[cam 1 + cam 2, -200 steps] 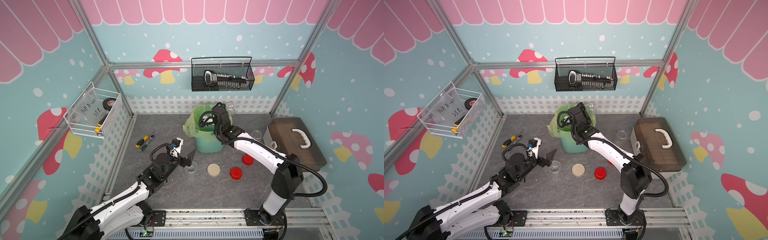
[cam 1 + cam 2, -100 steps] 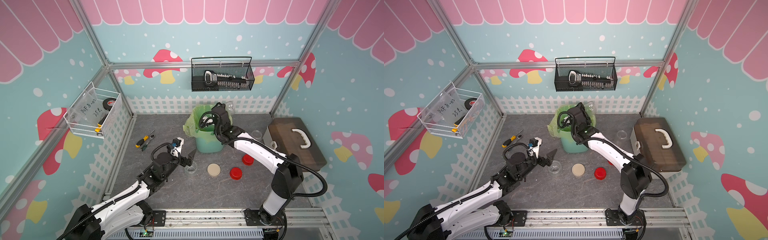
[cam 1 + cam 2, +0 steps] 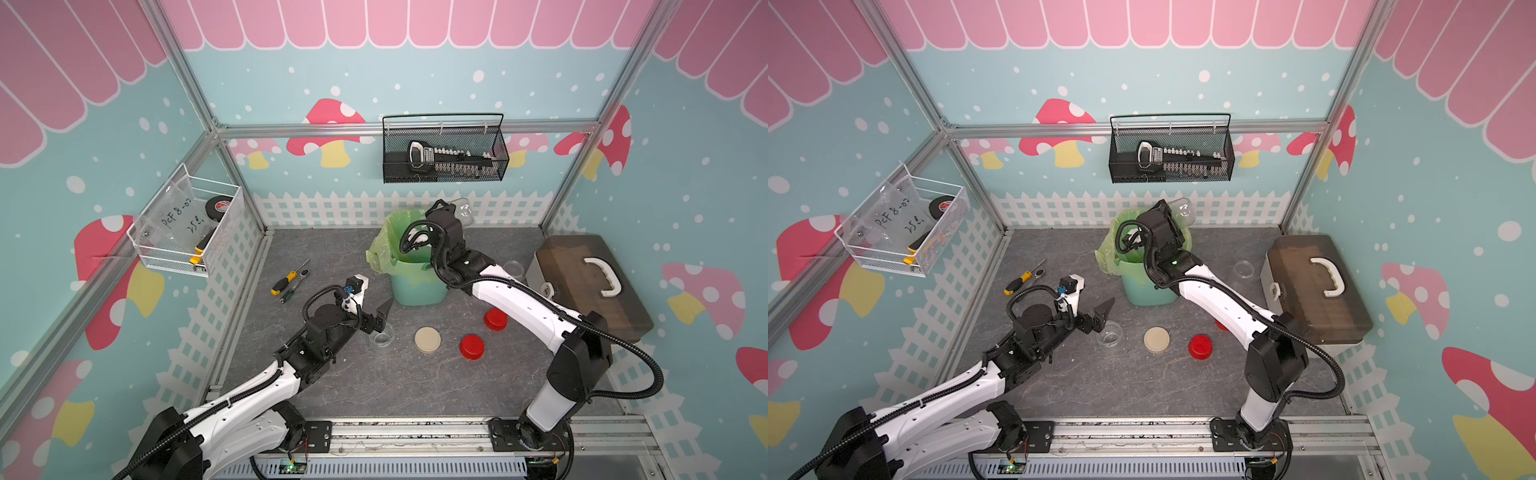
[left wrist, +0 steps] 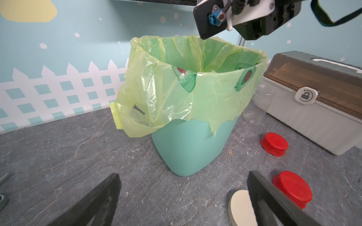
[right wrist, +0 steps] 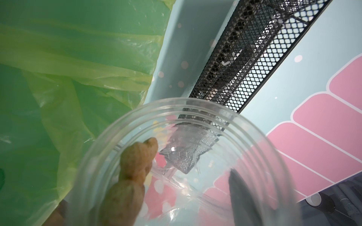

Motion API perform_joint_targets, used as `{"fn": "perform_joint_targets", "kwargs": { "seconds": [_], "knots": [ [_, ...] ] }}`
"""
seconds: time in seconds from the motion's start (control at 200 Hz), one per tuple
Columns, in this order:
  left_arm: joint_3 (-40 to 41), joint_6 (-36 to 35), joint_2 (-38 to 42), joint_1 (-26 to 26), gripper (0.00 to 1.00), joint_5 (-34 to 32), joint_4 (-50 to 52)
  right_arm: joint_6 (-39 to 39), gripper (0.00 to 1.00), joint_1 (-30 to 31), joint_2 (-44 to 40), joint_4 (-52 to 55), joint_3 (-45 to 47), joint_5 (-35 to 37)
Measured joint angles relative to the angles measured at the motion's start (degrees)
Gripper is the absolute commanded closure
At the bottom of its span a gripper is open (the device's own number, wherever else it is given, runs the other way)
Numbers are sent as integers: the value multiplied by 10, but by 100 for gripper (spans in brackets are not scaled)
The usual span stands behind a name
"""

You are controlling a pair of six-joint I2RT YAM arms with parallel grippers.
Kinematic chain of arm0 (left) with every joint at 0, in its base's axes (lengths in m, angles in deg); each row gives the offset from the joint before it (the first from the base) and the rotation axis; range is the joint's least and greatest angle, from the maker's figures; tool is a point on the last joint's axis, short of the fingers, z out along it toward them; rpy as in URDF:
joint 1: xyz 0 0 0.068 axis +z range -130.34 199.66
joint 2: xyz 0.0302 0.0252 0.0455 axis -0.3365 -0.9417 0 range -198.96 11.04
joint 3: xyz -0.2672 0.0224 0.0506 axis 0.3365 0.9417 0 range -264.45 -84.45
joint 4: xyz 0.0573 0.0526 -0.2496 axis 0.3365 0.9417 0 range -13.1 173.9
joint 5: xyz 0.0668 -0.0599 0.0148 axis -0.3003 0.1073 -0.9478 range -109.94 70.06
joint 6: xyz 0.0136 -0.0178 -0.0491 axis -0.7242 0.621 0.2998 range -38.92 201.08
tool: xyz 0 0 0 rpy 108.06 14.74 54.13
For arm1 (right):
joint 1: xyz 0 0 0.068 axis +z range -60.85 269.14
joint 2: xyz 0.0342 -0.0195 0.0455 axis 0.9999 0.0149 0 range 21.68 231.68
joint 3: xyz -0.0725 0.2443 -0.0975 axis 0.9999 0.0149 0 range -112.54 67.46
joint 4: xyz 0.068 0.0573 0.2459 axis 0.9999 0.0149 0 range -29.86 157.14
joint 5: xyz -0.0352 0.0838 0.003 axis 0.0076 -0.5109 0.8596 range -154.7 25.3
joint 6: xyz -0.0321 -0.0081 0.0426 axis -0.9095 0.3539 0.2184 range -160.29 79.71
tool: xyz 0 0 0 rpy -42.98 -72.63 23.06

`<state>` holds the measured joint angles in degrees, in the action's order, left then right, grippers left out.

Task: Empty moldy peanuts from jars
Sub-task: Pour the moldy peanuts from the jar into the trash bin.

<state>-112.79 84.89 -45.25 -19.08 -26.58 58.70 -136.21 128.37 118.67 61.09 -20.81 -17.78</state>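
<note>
I am mid-pour. My right claw (image 3: 451, 211) is partly closed around a small clear plastic jar (image 5: 195, 121), which is tipped over. A few tan moldy peanuts (image 5: 137, 162) sit inside it. Just beyond its mouth is the green plastic bag (image 5: 58, 78) lining the teal bin (image 4: 188, 148). Next, I judge, comes a steeper tilt or a shake. My right arm stretches out over the bin. My left claw (image 4: 184, 176), wide open and empty, hovers well above the grey counter (image 3: 374, 395), with an empty clear jar (image 3: 382, 337) just beside it.
</note>
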Motion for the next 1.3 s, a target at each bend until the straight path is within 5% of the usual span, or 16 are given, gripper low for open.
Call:
{"fn": "perform_joint_targets", "kwargs": {
  "seconds": [0.65,0.966,1.301],
  "knots": [
    [0,0,-1,0,1,0,0,20,61,7,3,9,-9,-2],
    [0,0,0,0,1,0,0,201,61,1,-7,120,-10,-63],
    [0,0,0,0,1,0,0,443,62,-84,-103,210,-19,-273]
  ]
}}
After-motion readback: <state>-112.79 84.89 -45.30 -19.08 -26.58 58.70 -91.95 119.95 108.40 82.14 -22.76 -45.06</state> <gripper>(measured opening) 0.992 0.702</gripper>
